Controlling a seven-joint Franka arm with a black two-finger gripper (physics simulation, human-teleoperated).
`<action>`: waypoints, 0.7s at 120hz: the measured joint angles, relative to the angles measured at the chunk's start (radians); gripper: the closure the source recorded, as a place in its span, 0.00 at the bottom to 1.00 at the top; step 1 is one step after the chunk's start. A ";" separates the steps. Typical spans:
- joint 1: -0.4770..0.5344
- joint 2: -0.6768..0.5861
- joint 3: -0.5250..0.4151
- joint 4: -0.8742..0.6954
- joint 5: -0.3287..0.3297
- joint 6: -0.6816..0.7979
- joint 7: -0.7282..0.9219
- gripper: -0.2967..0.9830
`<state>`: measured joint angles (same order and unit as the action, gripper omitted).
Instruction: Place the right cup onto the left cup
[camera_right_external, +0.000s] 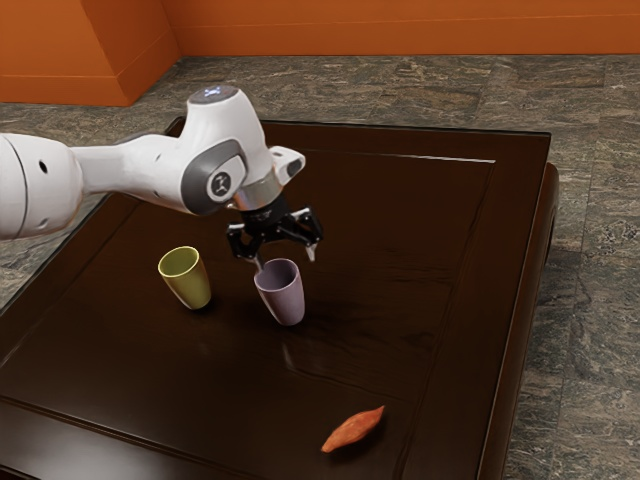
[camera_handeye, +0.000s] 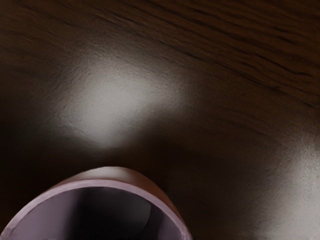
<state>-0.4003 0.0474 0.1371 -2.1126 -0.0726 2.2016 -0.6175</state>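
Note:
In the exterior view my gripper (camera_right_external: 285, 257) is open, fingers spread wide and pointing down at the far rim of the purple cup (camera_right_external: 283, 298). One fingertip shows by the rim's left side, the other beyond its right side. Whether either touches the cup, I cannot tell. The purple cup stands upright on the table. To its left in the exterior view stands the yellow-green cup (camera_right_external: 190, 283), also upright. In the wrist view the purple cup's rim (camera_handeye: 107, 184) lies close under my hand, with its dark inside partly visible.
An orange, sweet-potato-like object (camera_right_external: 353, 429) lies near the dark wooden table's (camera_right_external: 420, 230) front edge, well apart from both cups. Stone-patterned floor and orange walls surround the table.

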 joint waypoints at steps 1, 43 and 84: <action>-0.003 -0.001 0.000 0.000 0.000 0.000 -0.002 0.25; 0.000 0.100 0.001 -0.009 0.034 0.069 -0.037 0.30; 0.005 0.096 0.008 -0.009 0.044 0.114 -0.052 0.77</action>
<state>-0.3952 0.1432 0.1450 -2.1215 -0.0284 2.3157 -0.6699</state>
